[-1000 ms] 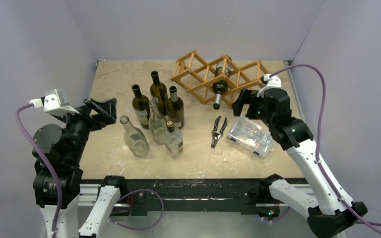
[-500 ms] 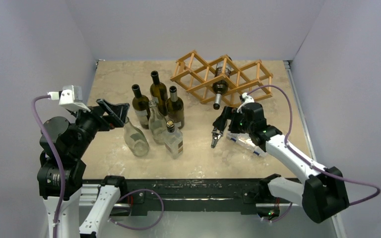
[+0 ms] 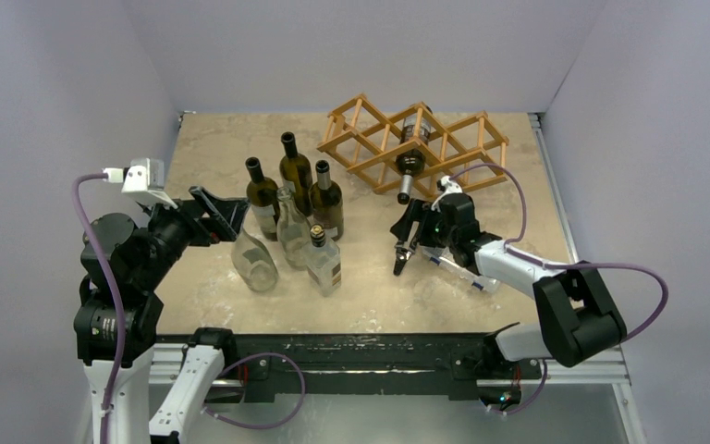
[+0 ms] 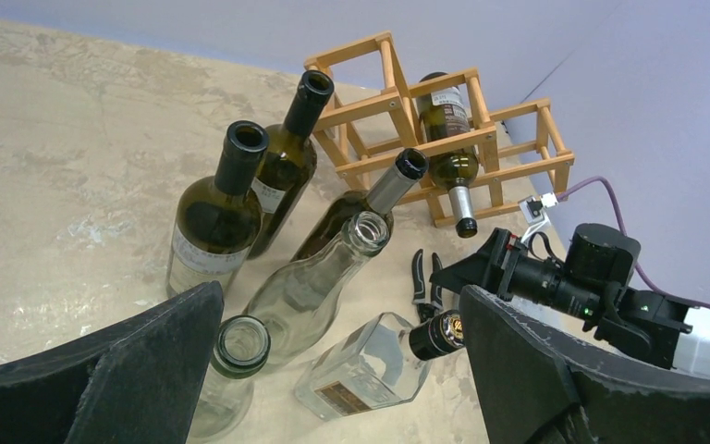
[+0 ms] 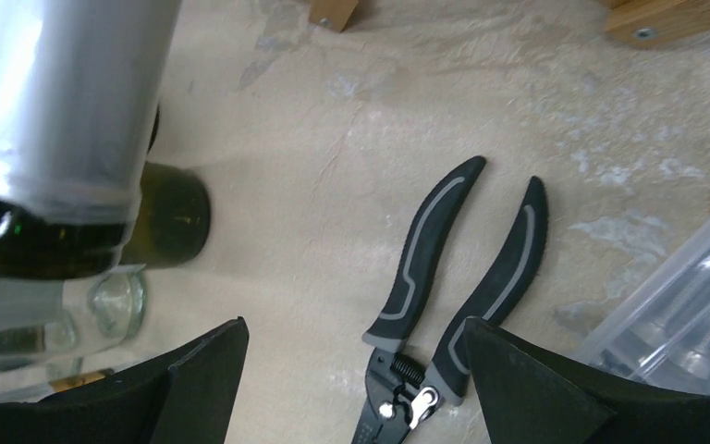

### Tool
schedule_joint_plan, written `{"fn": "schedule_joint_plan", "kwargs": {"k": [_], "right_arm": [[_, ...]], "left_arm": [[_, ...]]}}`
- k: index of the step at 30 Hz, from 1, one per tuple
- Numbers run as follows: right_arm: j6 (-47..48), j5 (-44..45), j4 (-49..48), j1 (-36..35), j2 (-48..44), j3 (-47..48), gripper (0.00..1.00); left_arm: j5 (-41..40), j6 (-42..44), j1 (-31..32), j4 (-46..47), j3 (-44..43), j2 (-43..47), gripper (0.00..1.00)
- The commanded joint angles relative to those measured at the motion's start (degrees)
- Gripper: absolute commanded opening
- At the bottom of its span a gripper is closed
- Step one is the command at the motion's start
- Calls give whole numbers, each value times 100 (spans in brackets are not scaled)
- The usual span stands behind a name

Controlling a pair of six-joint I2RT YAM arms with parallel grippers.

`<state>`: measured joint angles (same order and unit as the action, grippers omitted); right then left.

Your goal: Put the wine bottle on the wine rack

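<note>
The wooden lattice wine rack (image 3: 453, 139) stands at the back right and also shows in the left wrist view (image 4: 384, 102). One dark bottle (image 3: 413, 139) lies in it, neck toward me. Three dark green bottles (image 3: 263, 196) and three clear ones (image 3: 292, 231) stand in a cluster left of centre. My left gripper (image 3: 231, 217) is open and empty beside the nearest clear bottle (image 3: 253, 264). In the left wrist view (image 4: 342, 365) that bottle's mouth (image 4: 240, 342) sits by the left finger. My right gripper (image 3: 410, 231) is open and empty, low over the table.
Black-handled pliers (image 3: 407, 248) lie under my right gripper and show between its fingers (image 5: 444, 268). A clear plastic compartment box (image 3: 471, 268) lies partly under the right arm. A silver-foiled bottle neck (image 5: 55, 92) is close at the top left of the right wrist view.
My right arm has swung down and left from the rack's right end, over the pliers. My left gripper has moved right, up to the clear bottle's neck.
</note>
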<state>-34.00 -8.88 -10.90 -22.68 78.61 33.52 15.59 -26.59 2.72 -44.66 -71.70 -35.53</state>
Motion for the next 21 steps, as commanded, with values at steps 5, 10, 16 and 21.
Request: {"fn": "schedule_joint_plan", "kwargs": {"k": [5, 10, 16, 21], "right_arm": [[-554, 1159, 769, 330, 94, -4, 93], [-792, 1543, 1511, 494, -3, 18, 94], [-915, 1930, 2758, 671, 222, 459, 96], [-956, 2417, 3046, 709, -246, 213, 97]], "left_arm": [[270, -35, 18, 167, 7, -79, 100], [350, -18, 18, 170, 22, -121, 100], [409, -52, 19, 194, 42, -130, 100], [451, -85, 18, 250, 85, -104, 100]]}}
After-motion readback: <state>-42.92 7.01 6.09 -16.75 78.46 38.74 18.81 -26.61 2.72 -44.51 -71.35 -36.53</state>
